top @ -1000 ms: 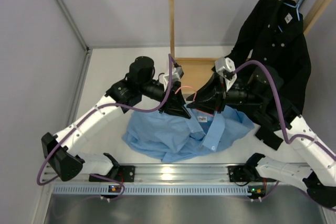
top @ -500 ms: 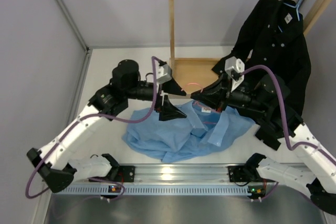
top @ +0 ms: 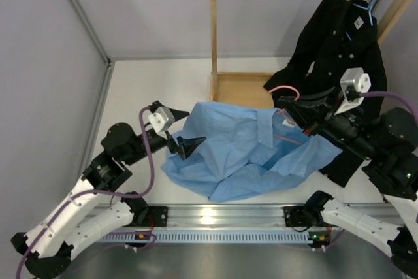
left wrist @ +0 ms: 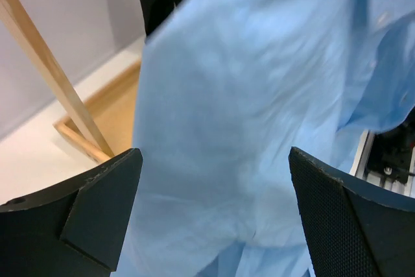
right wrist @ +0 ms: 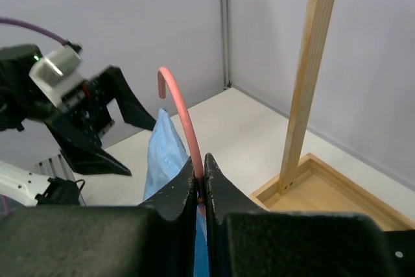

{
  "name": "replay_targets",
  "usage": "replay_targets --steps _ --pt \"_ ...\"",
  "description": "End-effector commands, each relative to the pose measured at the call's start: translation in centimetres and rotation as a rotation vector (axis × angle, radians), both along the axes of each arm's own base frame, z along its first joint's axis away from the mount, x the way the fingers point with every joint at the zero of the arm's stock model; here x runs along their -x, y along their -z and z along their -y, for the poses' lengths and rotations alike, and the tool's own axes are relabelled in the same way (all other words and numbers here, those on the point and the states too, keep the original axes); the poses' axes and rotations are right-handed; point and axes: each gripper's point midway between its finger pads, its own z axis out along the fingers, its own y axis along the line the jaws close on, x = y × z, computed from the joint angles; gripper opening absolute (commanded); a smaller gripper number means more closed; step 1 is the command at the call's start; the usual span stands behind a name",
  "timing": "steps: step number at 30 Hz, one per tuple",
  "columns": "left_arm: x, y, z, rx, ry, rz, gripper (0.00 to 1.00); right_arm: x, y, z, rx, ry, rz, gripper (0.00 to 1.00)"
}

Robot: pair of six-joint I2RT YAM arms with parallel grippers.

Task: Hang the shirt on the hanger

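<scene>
Top external view: the right gripper (right wrist: 201, 168) is pinching shut on the pink hanger (right wrist: 183, 118) just below its hook, which is pointing up. The light blue shirt (top: 248, 155) is draping from it down onto the table (top: 130, 89), spreading leftward. The left gripper (top: 194, 130), fingers spread wide (gripping nothing), is hovering just beside that loose left edge, the nearer arm.

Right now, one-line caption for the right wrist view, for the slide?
Right arm's fingers shut on the neck of the thin pink wire hanger, light blue cloth shirt hanging beneath.
</scene>
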Motion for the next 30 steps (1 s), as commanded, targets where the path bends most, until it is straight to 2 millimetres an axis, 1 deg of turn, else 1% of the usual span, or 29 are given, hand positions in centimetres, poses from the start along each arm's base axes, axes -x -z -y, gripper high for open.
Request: replay_targets --steps 1,2,3,5,6,7,8,9,10,11,13,14,15,18,21,22,23,24,25,26,28,29,30 --pt "-0.8 0.5 0.8 0.063 -0.005 0.017 0.98 0.6 -2.7 1.7 -0.006 0.049 0.055 0.0" --pt "-0.9 0.7 1.1 0.062 0.003 0.017 0.98 0.8 -3.0 1.8 -0.007 0.047 0.061 0.0" --pt "-1.4 0.4 1.6 0.08 0.007 0.029 0.98 0.9 -3.2 1.8 -0.007 0.039 0.066 0.0" --pt "-2.1 0.9 2.3 0.097 0.006 -0.014 0.95 1.5 -4.0 2.0 -0.017 0.027 0.076 0.0" --pt "-2.9 1.8 3.0 0.082 0.002 -0.042 0.92 1.8 -4.1 1.8 -0.02 0.007 0.077 0.0" --pt "-3.2 1.5 3.4 0.1 0.004 -0.043 0.85 2.1 -4.4 1.8 -0.024 -0.006 0.084 0.0" --pt "-3.6 1.5 3.7 0.108 0.0 -0.05 0.8 2.2 -4.5 1.8 -0.027 -0.012 0.084 0.0" --pt "-3.8 1.6 4.1 0.111 0.005 -0.056 0.74 2.3 -4.6 1.6 -0.028 -0.022 0.083 0.0" --pt "-4.2 1.8 4.7 0.114 0.017 -0.063 0.61 2.4 -4.6 1.6 -0.028 -0.024 0.083 0.0" --pt "-4.3 1.8 5.0 0.116 0.028 -0.064 0.51 2.3 -4.6 1.6 -0.027 -0.022 0.085 0.0" --pt "-4.6 1.9 5.4 0.132 0.03 -0.076 0.29 2.2 -4.6 1.7 -0.027 -0.013 0.084 0.0" --pt "-4.8 1.5 5.5 0.153 0.026 -0.066 0.1 2.2 -4.5 1.7 -0.025 -0.012 0.085 0.0" --pt "-4.9 1.4 5.5 0.16 0.023 -0.066 0.0 2.1 -4.5 1.8 -0.026 -0.008 0.084 0.0" --pt "-5.2 1.2 5.3 0.184 -0.002 -0.069 0.0 2.0 -4.2 1.9 -0.024 0.005 0.082 0.0" --pt "-6.0 1.4 4.0 0.2 -0.09 -0.087 0.0 1.0 -3.6 2.5 -0.025 0.066 0.063 0.0" --pt "-7.4 1.5 2.7 0.224 -0.202 -0.114 0.0 0.6 -3.5 3.1 -0.033 0.103 0.051 0.0" --pt "-8.0 1.4 1.6 0.247 -0.272 -0.13 0.0 -0.3 -3.3 3.9 -0.048 0.174 0.03 0.0" --pt "-8.7 2.1 0.6 0.264 -0.351 -0.174 0.0 -0.8 -3.1 4.3 -0.06 0.206 0.012 0.0" --pt "-9.8 2.4 -1.2 0.287 -0.47 -0.19 0.0 -1.1 -2.9 4.7 -0.068 0.238 0.001 0.0" --pt "-10.1 2.8 -1.8 0.291 -0.513 -0.206 0.0 -1.6 -2.9 5.2 -0.076 0.279 -0.008 0.0" --pt "-10.4 3.6 -2.9 0.315 -0.583 -0.251 0.0 -1.9 -2.9 5.6 -0.085 0.302 -0.013 0.0" --pt "-10.8 4.2 -3.8 0.329 -0.644 -0.265 0.0 -2.0 -2.9 5.8 -0.088 0.312 -0.01 0.0" --pt "-10.8 4.6 -4.2 0.36 -0.672 -0.298 0.0 -2.0 -3.0 5.8 -0.089 0.315 -0.006 0.0"
